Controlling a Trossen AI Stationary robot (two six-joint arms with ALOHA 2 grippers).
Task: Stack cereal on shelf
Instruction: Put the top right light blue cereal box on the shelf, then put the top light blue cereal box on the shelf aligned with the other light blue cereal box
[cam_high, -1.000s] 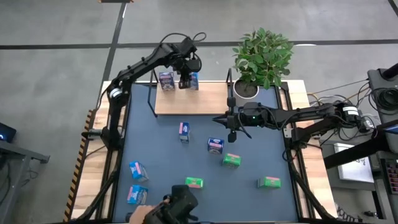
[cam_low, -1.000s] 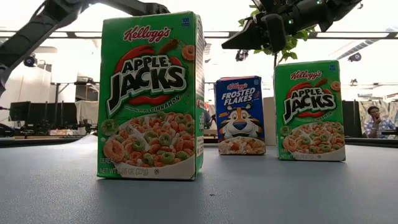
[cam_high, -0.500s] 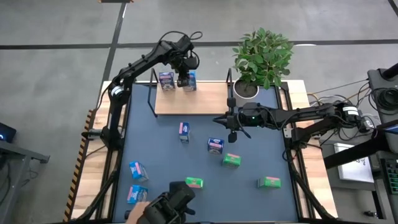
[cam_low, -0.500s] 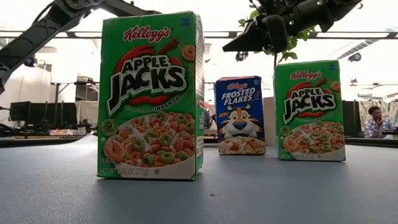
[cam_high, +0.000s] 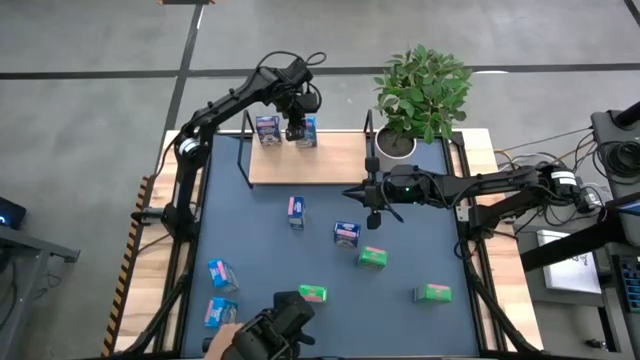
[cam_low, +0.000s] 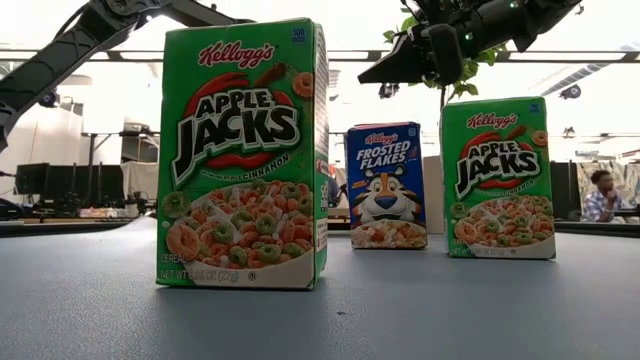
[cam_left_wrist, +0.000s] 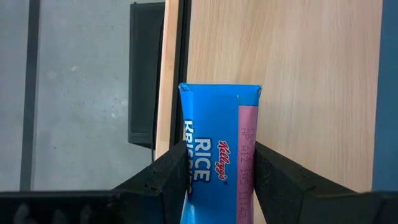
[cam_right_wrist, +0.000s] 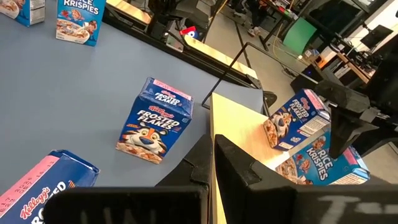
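**Rice Krispies box in my left gripper, on the shelf board**

My left gripper (cam_left_wrist: 214, 180) is clamped on a light blue box (cam_left_wrist: 217, 155), one finger on each side; I read "Kellogg's RICE KRISPIES" along its top, beside a pink strip of small print. The box sits on the wooden shelf (cam_high: 330, 160), near its far edge. Just beside the gripper stands a second box (cam_high: 266, 128) on the same board; its lettering is too small for me to read.

My right gripper (cam_high: 372, 214) hangs shut over the worktop (cam_high: 250, 230), near the shelf's front edge. Below and beside it I see a "Frosted Flakes" box (cam_right_wrist: 155, 127). Two green "Apple Jacks" boxes (cam_low: 245, 150) (cam_low: 498, 175) stand closest to the low camera.
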